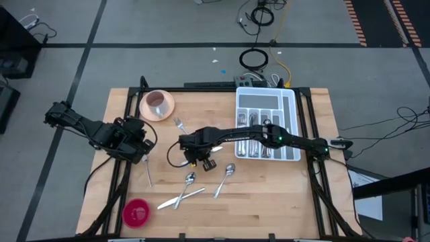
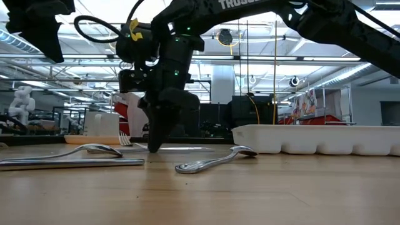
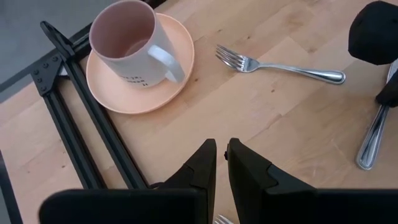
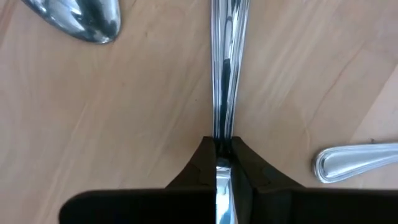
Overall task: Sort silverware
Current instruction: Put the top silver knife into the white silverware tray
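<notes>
Pale wooden tabletop [image 1: 282,195] fills the middle of the high view. It sits in a black metal frame [image 1: 312,185] on a grey floor crossed by dark lines, with cables lying behind it. Level across the wood, a workshop shows under long ceiling lights.

At the back right lies a white compartmented cutlery tray [image 1: 293,124], some shiny pieces [image 1: 259,138] already in its slots, and the right arm reaches over it toward the centre. Back left stands a white cup on a pink saucer [image 3: 134,93], and front left sits a small round red thing [image 1: 136,212].

Now the loose silverware, all bright polished metal, slim, spread across the middle and front. A fork [image 3: 280,65] lies flat just beside the saucer. Two spoons [image 1: 190,179] [image 1: 226,176] lie toward the front. A long straight piece [image 1: 181,197] crosses just below the first spoon. One more [image 1: 148,171] lies by the left arm.

Right tool [image 4: 222,148] is down at the tabletop's centre, fingers clamped tight on a slim silver handle [image 4: 224,68] that runs straight out ahead of it. Which kind of piece it is, I cannot tell.

Left tool [image 3: 222,149] hangs over the left side near the saucer, fingers nearly together with a thin slit between, gripping nothing.

Bare wood lies wide toward the front right corner. The left edge is tighter, with frame bars close by the saucer.
</notes>
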